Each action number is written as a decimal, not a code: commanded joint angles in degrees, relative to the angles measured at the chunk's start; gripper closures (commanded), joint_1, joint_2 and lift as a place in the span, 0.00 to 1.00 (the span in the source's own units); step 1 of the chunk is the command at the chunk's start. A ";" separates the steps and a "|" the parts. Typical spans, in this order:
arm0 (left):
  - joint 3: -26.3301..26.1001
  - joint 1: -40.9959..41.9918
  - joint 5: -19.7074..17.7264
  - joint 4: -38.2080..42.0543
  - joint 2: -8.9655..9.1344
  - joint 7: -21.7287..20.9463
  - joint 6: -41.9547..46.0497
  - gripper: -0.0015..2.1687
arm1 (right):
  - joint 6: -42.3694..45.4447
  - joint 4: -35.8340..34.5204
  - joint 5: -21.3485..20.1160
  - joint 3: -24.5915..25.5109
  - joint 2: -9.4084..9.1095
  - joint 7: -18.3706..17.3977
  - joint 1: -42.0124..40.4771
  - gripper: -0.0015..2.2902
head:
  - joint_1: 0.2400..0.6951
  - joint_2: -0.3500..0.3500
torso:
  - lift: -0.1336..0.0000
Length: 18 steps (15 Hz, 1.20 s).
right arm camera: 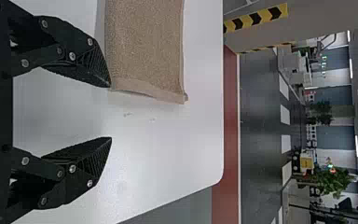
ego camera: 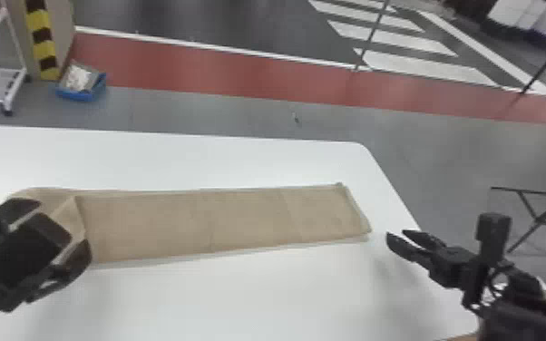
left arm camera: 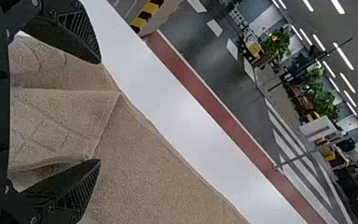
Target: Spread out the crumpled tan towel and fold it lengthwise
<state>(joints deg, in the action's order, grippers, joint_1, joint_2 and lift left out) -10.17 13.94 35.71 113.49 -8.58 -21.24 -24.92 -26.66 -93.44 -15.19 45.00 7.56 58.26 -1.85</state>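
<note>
Left gripper point(ego camera: 63, 224): fingers spread apart, nothing clamped, over the left end of the towel point(ego camera: 222, 222). Left wrist view has the close detail: tan cloth lies between the two spread fingers, with a raised crease and a turned-over flap with lines pressed into it; flap edge runs toward the lower-lying strip. Contact between fingers and cloth: can't tell.

Right gripper point(ego camera: 396, 234): fingers parted, empty, just beyond the towel's right end in head view. Right wrist view adds the gap between the fingers, bare white tabletop seen through it, one fingertip right by a corner of the towel's hemmed short end; touching or not, can't tell. Small faint marks on the tabletop near that hem there too.

Towel: head view gives the full layout, a long narrow folded strip running left to right on the white table point(ego camera: 240, 294), mostly flat, left end bunched and turned over, right end slightly slanted.

Beyond the table, head view: red floor band point(ego camera: 240, 72), blue tray point(ego camera: 79, 95) on the floor, white rack point(ego camera: 9, 95), yellow-and-black striped post point(ego camera: 41, 41). Wrist views reach farther: green plants point(left arm camera: 276, 44), ceiling lights point(left arm camera: 342, 56).
</note>
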 commanded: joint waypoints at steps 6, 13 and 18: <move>5.34 -2.34 -1.70 1.30 -0.65 -3.64 -1.76 0.08 | -0.02 -0.08 0.07 0.70 0.27 0.28 0.00 0.25 | 1.00 0.00 | 0.07; 6.92 -6.03 -2.32 -0.37 -1.61 -7.15 -10.37 0.12 | -0.02 0.18 0.07 0.44 0.35 0.28 0.00 0.25 | 1.00 0.04 | 0.07; 6.74 -17.19 0.41 -14.43 -1.53 -6.01 -13.01 0.12 | -0.02 -0.34 1.30 1.67 0.27 0.54 -0.62 0.25 | 1.00 0.11 | 0.07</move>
<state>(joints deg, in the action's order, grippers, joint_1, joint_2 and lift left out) -3.54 -0.55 35.33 102.75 -10.00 -27.31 -37.22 -26.81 -93.75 -14.60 46.22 7.72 58.79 -2.20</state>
